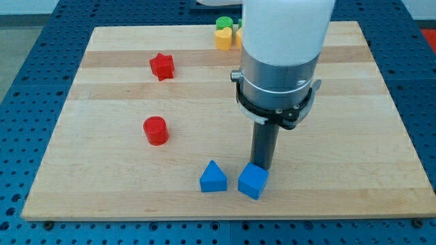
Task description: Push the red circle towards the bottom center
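The red circle [155, 130] is a short red cylinder on the wooden board [102, 184], left of the middle. My tip [262, 166] is at the lower end of the dark rod, far to the right of the red circle, just behind the blue cube [252, 181]. I cannot tell whether the tip touches the cube. A blue triangle [213, 177] lies left of the cube, near the view's bottom centre.
A red star [162, 66] lies at the upper left. A yellow block [224, 37] and a green block [223, 23] sit at the top edge, partly hidden by the arm's white and silver body [279, 61]. Blue perforated table surrounds the board.
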